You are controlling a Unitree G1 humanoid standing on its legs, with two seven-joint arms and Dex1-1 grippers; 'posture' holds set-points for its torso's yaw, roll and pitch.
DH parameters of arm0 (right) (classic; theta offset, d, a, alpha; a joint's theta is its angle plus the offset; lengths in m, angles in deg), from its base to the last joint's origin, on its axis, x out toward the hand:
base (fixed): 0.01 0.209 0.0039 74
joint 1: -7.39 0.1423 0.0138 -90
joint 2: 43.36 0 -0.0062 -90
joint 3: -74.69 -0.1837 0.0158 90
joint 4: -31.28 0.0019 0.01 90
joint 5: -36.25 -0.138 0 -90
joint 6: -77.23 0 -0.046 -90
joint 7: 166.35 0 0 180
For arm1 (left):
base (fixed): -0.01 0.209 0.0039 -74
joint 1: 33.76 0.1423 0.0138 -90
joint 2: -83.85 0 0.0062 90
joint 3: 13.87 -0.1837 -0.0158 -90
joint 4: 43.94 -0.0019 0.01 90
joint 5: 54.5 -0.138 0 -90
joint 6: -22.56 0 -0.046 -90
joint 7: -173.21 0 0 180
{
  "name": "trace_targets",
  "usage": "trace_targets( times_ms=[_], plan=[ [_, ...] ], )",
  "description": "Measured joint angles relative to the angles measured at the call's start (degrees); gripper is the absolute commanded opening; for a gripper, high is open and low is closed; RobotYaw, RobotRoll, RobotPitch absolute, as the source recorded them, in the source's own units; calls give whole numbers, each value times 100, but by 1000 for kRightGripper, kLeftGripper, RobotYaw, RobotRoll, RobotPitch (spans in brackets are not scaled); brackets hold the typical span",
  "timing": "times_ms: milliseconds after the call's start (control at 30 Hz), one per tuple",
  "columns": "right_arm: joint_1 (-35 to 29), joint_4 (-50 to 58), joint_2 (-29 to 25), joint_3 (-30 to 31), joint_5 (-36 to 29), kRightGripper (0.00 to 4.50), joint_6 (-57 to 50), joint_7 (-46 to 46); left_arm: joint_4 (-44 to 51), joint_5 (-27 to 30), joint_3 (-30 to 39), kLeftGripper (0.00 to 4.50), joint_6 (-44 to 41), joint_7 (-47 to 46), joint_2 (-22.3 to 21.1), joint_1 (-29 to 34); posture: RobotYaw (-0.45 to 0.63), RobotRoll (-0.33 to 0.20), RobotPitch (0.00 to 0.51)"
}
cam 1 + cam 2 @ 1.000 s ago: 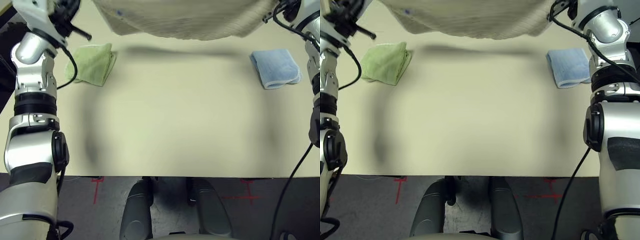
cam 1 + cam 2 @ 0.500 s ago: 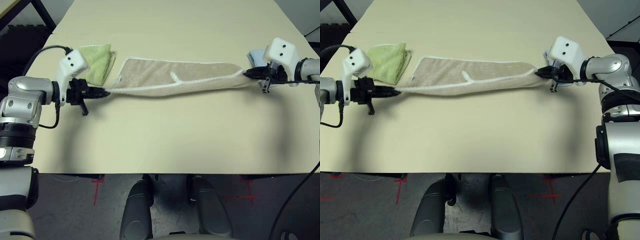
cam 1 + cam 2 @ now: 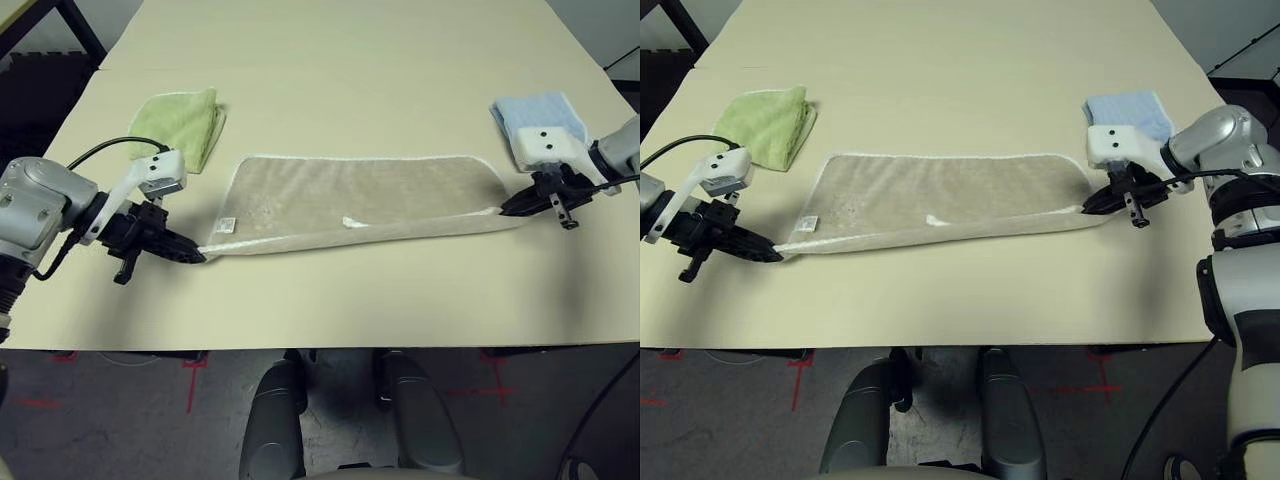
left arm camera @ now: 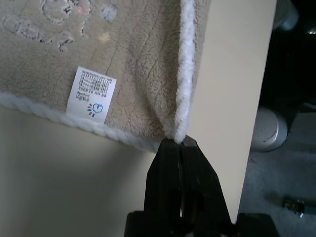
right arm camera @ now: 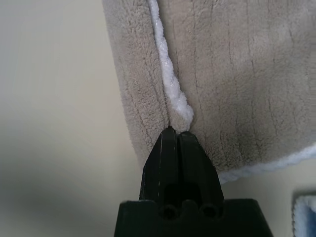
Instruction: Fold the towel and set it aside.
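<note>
The beige towel (image 3: 350,195) with white piping lies flat across the middle of the table as a wide rectangle. Its small white label (image 4: 91,95) sits near the left end. My left gripper (image 3: 195,257) is low at the towel's near left corner and is shut on that piped corner (image 4: 178,133). At the near right corner my right gripper (image 3: 503,211) is shut on the towel's edging (image 5: 178,114). Both arms reach in from the table's sides, and the towel's near edge runs taut between the two grips.
A folded lime-green cloth (image 3: 180,125) lies behind the towel's left end. A folded light-blue cloth (image 3: 540,115) lies behind my right gripper. The table's front edge (image 3: 330,347) runs close below the towel, with bare tabletop beyond the towel.
The towel hung high between my raised grippers, then came down as a narrow strip. Both grippers have since drawn its near edge toward me, spreading it wider on the table.
</note>
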Motion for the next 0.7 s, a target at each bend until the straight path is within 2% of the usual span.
trace_targets(
  times_ms=[100, 267, 500, 700],
  plan=[
    [21, -56, -70, 202, 72, 0, 89, 0, 4, 185, -184, 17, -96, 0, 17, -254, -96, 0, 224],
    [17, -85, -147, 247, 133, 0, 116, 6, -530, -19, -351, 17, -62, 11, 463, -834, -103, 0, 223],
    [14, -121, -136, -156, 122, 0, 143, 1019, -1578, -548, -638, 17, 442, 13, 1036, -1553, -111, 0, 216],
    [-98, -234, -127, -720, -139, 0, 9, 1339, -2533, -1121, -128, 17, 960, -5, 1723, -1734, -116, 0, 213]
  ],
)
